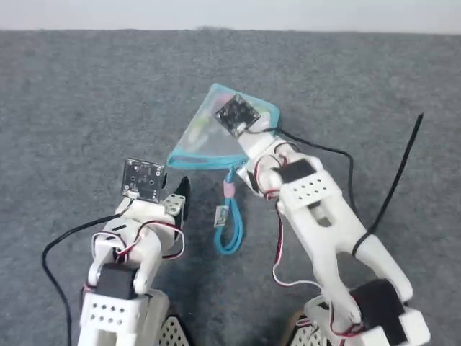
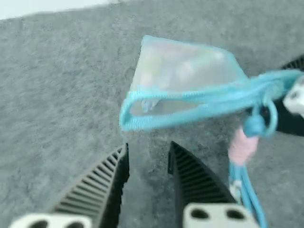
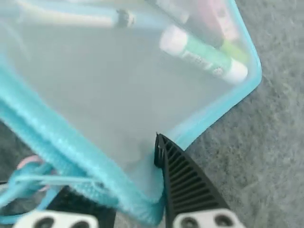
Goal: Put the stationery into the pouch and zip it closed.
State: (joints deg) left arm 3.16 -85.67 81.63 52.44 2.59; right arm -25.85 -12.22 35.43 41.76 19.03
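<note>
The pouch (image 1: 209, 137) lies on the desk (image 1: 86, 94) between the two arms, zip edge toward them, with its cord (image 1: 229, 231) trailing back over the grey surface. Through the clear wall you can see stationery (image 3: 204, 54) already inside, a glue stick among it.

Treat the pouch as soft and light. The film walls will buckle and slide under a push, so one side must pin it while the other pulls along the zip. The woven zip band is the firmest place to take hold. The smooth film looks slippery, and the cord will only drag the whole thing along.

Your right tool (image 3: 142, 175) is closed on the pouch at the corner where the zip band ends, with the band and film pinched between its jaws. That looks like a sound anchor (as far as the wrist view lets you judge).

Your left tool (image 2: 147, 152) stands just short of the far end of the zip band, jaws parted by a narrow gap, holding nothing and touching nothing.

Whether the zip is fully run shut, you cannot tell from here.
</note>
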